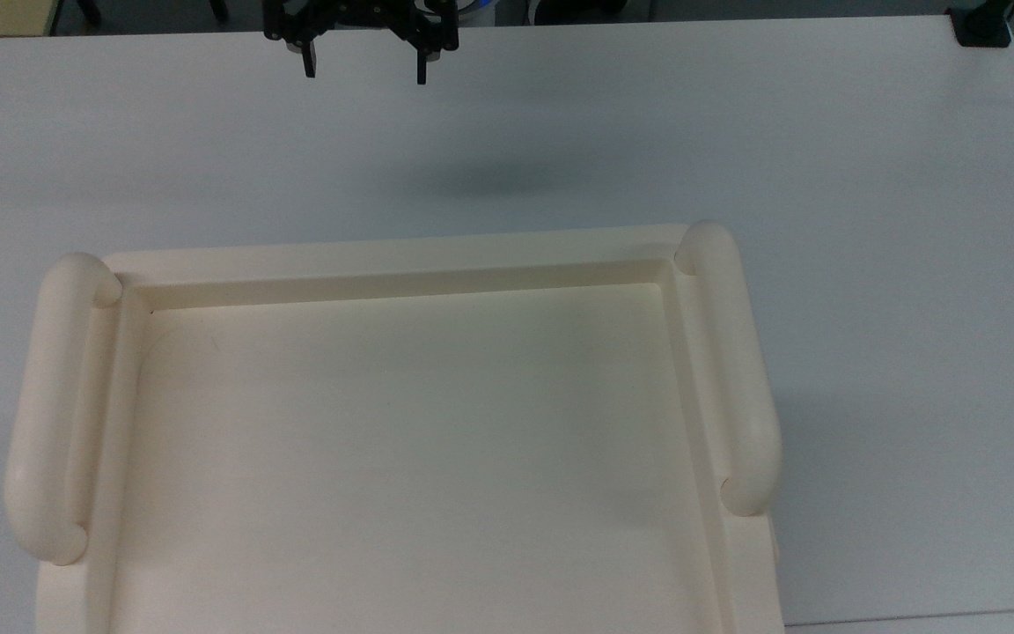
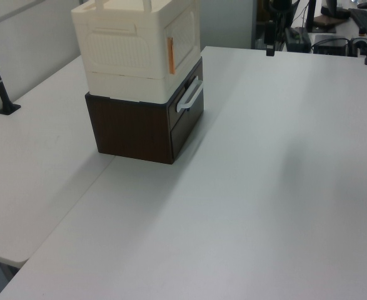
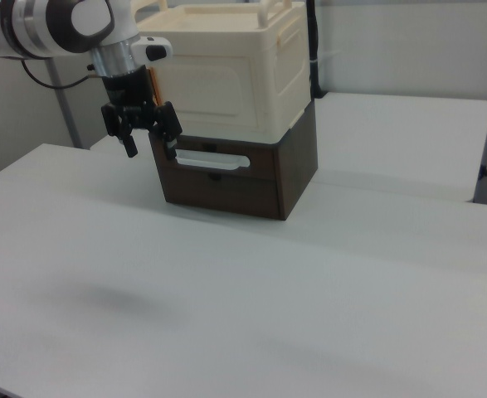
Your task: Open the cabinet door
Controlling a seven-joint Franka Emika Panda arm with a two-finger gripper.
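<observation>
I am hovering my gripper (image 3: 150,149) above the white table (image 3: 251,298), fingers (image 1: 310,66) spread apart and gripping nothing. In the right view it is hanging in front of the stacked units, toward the right view's left. Beyond it, the cream cabinet (image 3: 235,70) is sitting on a dark brown drawer unit (image 3: 235,186) with a pale bar handle (image 3: 212,160). The cabinet door (image 3: 206,83) is facing me, flush with the front. The cabinet's recessed top tray (image 1: 401,458) is holding nothing, a tube rail (image 1: 731,370) running along each side.
</observation>
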